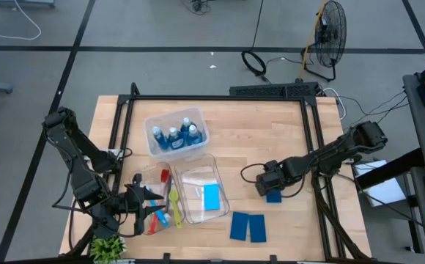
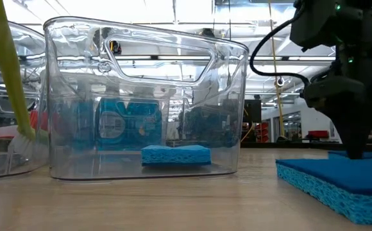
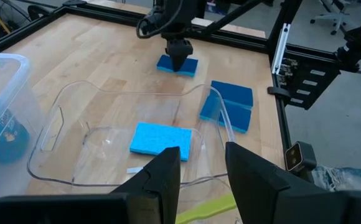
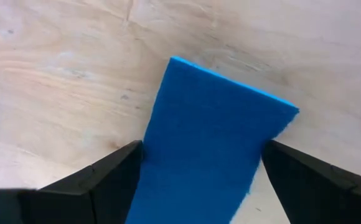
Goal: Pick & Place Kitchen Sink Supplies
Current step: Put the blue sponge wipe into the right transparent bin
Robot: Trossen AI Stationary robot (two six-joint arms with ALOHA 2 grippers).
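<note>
My right gripper [image 1: 272,189] points down at a flat blue sponge [image 4: 211,149] lying on the wood right of the clear bin, and is shut on it. Two more blue sponges [image 1: 248,226] lie side by side near the front edge. A lighter blue sponge [image 3: 162,138] lies flat on the floor of the clear bin [image 1: 201,192]. Blue-liquid bottles [image 1: 174,136] stand in the far bin. My left gripper [image 3: 202,165] is open, high above the table at the bin's left side. The yellow-green brush [image 2: 6,70] slants under it, bristle end down, with the red and blue brushes [image 1: 156,220] beside. My right gripper has the blue sponge between its two fingers [image 4: 115,177], one on each long edge [image 4: 152,146], the fingers lying across its width. It comes from above, pointing down. The sponge lies flat on the table with its far end [image 4: 230,87] sticking out past the fingers.
A small green potted plant [image 1: 107,248] stands at the near left corner. A black frame rail [image 1: 311,139] runs along the table's right side, close to my right arm. Bare wood lies between the two bins and the right rail.
</note>
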